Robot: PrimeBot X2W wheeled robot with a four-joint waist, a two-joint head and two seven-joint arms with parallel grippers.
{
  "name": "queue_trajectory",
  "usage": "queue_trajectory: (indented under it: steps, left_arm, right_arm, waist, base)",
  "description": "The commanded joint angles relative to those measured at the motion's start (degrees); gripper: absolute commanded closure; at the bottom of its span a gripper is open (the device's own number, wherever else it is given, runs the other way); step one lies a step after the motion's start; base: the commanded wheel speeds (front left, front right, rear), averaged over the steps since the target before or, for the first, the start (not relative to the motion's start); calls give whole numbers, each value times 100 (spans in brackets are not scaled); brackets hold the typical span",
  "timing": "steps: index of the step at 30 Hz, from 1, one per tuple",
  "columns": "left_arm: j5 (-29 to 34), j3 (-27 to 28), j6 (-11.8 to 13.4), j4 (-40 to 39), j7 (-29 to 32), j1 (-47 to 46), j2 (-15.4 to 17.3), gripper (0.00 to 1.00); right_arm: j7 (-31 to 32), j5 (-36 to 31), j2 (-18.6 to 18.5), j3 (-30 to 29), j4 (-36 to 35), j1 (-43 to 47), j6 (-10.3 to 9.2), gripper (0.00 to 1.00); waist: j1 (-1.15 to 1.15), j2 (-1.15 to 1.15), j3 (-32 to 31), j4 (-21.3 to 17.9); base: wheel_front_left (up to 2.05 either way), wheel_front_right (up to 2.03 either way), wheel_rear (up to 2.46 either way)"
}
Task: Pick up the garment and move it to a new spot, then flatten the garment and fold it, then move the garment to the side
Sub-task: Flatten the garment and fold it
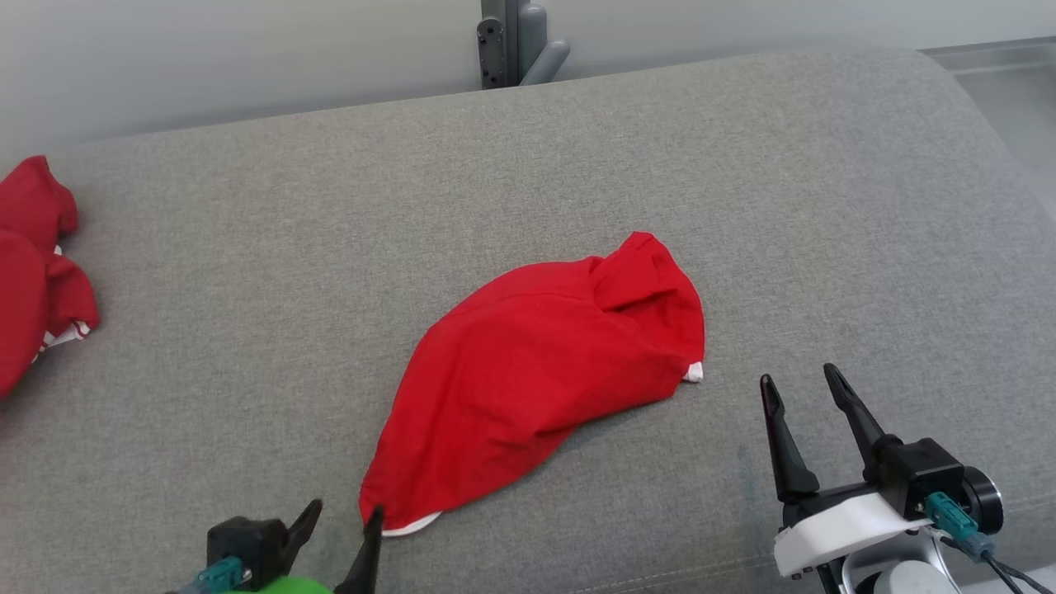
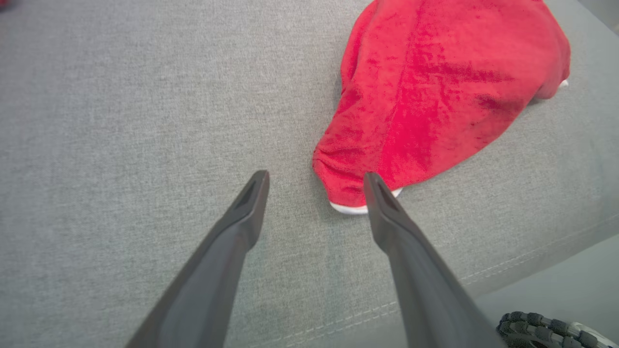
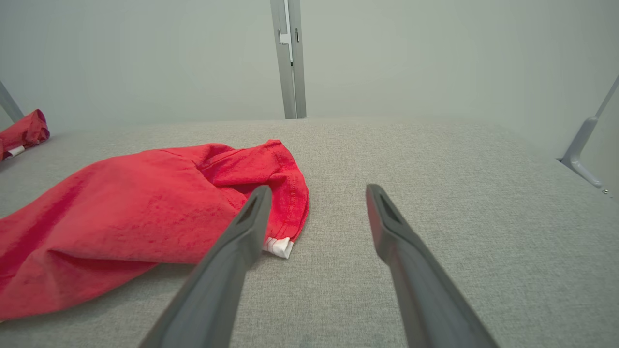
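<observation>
Left hand [image 1: 346, 507], fingers spread and empty, hovers with its right fingertip at the near corner of the red garment [image 1: 536, 363], whose long axis runs ahead and rightward across the grey bench [image 1: 247, 289] toward my right hand [image 1: 800, 375], likewise open, near its far corner.
</observation>
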Motion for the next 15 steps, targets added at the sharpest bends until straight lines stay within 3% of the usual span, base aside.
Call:
queue_trajectory:
  steps: [1,4,6,15]
  left_arm:
    - [253,-72,92,-330,90,-253,75,0]
    - [672,-283,207,-830,364,-683,90,0]
    - [910,-472,219,-981,606,-1014,-85,0]
    - [1896,-1423,-125,-332,1663,-2402,-817,0]
  right_arm:
    - [-1,28,-10,16,-2,-22,-8,0]
    - [-1,45,-3,50,6,-111,-8,0]
    - [-1,65,2,58,0,-156,-8,0]
    - [-1,226,11,125,10,-238,-8,0]
  waist:
    - [0,0,59,-52]
    - [0,0,138,-136]
    - [0,0,190,-201]
    - [0,0,387,-675]
  base:
    - [0,0,0]
    - [0,0,0]
    - [0,0,0]
    - [0,0,0]
